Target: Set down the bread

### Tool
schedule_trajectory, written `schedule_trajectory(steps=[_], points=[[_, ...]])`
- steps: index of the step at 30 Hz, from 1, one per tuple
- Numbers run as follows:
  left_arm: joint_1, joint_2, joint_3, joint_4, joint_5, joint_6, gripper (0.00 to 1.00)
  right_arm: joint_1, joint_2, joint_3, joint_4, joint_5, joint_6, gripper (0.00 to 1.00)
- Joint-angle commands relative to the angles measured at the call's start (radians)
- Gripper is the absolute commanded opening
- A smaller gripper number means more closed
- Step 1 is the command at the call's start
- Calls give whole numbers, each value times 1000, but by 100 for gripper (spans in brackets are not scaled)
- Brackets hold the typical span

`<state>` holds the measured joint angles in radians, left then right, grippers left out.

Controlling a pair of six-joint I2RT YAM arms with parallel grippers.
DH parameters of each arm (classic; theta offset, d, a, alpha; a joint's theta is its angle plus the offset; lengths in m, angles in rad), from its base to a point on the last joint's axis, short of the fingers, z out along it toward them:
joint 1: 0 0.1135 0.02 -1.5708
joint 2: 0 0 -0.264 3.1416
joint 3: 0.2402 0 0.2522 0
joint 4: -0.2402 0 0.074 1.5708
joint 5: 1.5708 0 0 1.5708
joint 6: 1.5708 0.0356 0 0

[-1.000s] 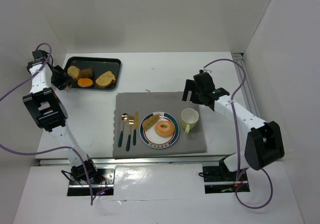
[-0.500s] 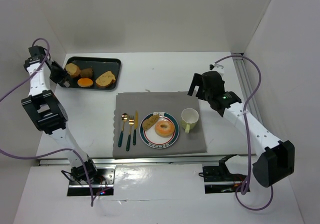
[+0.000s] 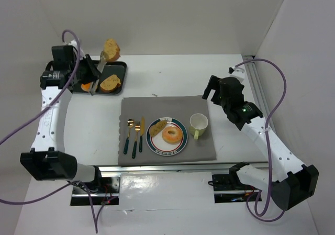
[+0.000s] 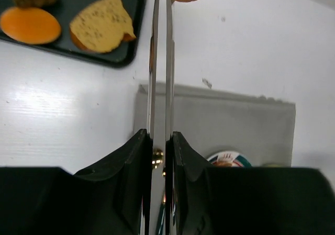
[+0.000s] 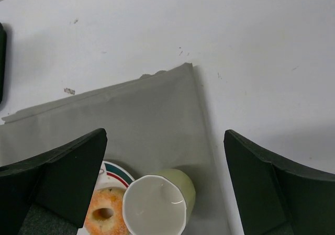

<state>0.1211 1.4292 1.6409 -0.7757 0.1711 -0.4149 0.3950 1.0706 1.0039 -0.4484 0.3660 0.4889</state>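
White table [image 3: 172, 73], white walls [image 3: 157, 15]; grey mat [image 3: 167, 107] centre. L gripper [image 3: 104, 58] clamps tongs holding bread chunk [image 3: 111, 49]; R gripper [image 3: 211, 90] agape.

Bare white worktop [image 3: 157, 78] lies open between the black tray [image 3: 121, 67] and the grey mat [image 3: 157, 107]; on the mat, cutlery [image 3: 135, 135] lies left of the plate [image 3: 166, 152] and a cup [image 3: 198, 123] stands just beside its right rim.

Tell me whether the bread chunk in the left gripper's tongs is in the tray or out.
Out: the left gripper is shut on tongs holding the bread chunk, raised clear of the black tray.
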Motion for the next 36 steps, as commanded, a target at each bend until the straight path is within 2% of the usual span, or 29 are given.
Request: schedule_trajectory(steps=[1,5,7,13,16,20,29,36], points=[[-93,-93,-128,3,59,50,0,5,-18,-8,-18,36,-22,100],[-260,-202,-311,-8,97,50,0,5,-29,-8,-59,-82,-104,100],[-323,-229,-383,-60,110,96,0,5,-8,-8,-101,-98,-131,100],[-437,-371,-481,-85,163,93,0,5,118,50,-131,-19,-102,100],[-497,-409,-521,-62,199,56,0,-5,227,140,-131,83,-64,100],[-577,-467,-562,-24,199,13,0,-5,316,245,-131,110,-73,100],[-690,-477,-622,-100,139,42,0,-5,210,110,-55,96,-17,100],[-751,-426,-655,-151,87,42,2,-5,221,137,-90,96,7,100]])
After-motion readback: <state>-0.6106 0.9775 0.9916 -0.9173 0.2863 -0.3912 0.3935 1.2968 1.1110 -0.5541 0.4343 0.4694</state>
